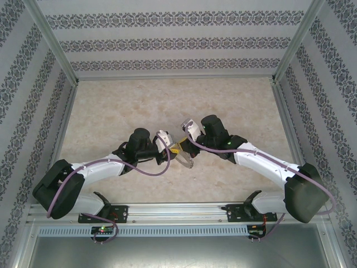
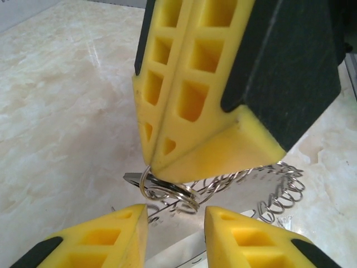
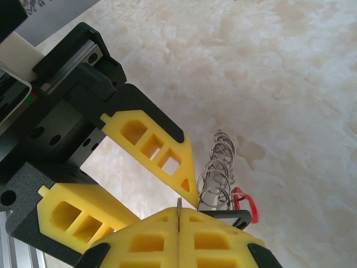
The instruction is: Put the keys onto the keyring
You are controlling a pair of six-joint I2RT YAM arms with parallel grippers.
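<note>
Currently your right gripper (image 3: 178,211) clenches a round metal ring (image 2: 133,177), partly hidden; left gripper (image 2: 175,215) released; red tag (image 3: 246,204) half-covered; bare table (image 3: 290,84) at 12 o'clock.

Beige marbled counter (image 1: 139,106) fills centre frame. White wall panels with grey floral stripes (image 1: 167,39) along top, left and right edges. Silver aluminium frame posts (image 1: 53,42) slant through both upper corners. Silver metal rail (image 1: 178,211) across the bottom.
</note>
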